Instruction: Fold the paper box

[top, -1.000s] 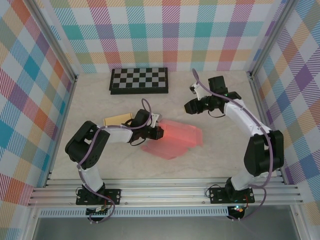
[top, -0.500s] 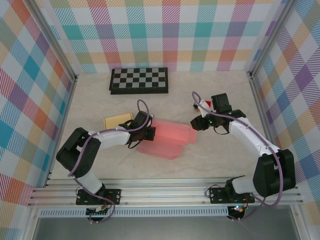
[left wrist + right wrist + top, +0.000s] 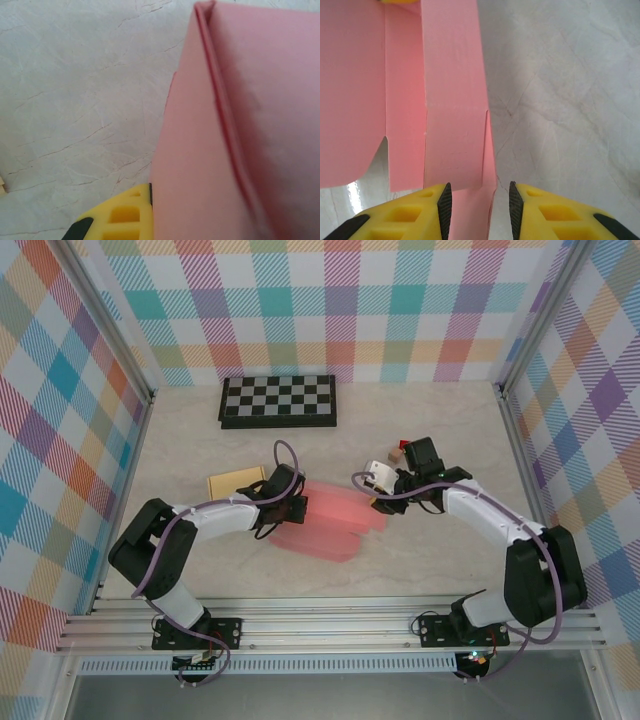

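Observation:
The pink paper box (image 3: pixel 335 522) lies partly folded in the middle of the table, its left end raised. My left gripper (image 3: pixel 297 506) is shut on that left end. In the left wrist view one yellow finger (image 3: pixel 122 216) presses against the pink wall (image 3: pixel 235 130). My right gripper (image 3: pixel 379 502) sits at the box's right end, open. In the right wrist view its jaws (image 3: pixel 477 202) straddle the edge of a narrow pink flap (image 3: pixel 454 100) without squeezing it.
A black-and-white chessboard (image 3: pixel 278 400) lies at the back of the table. A small tan card piece (image 3: pixel 236 481) rests left of the left gripper. A small reddish block (image 3: pixel 403 447) sits behind the right wrist. Plaid walls and metal rails enclose the table.
The right arm has drawn back and lowered, bringing its gripper to the box's right end. The box has shifted slightly left in the left gripper's hold, which stays shut.

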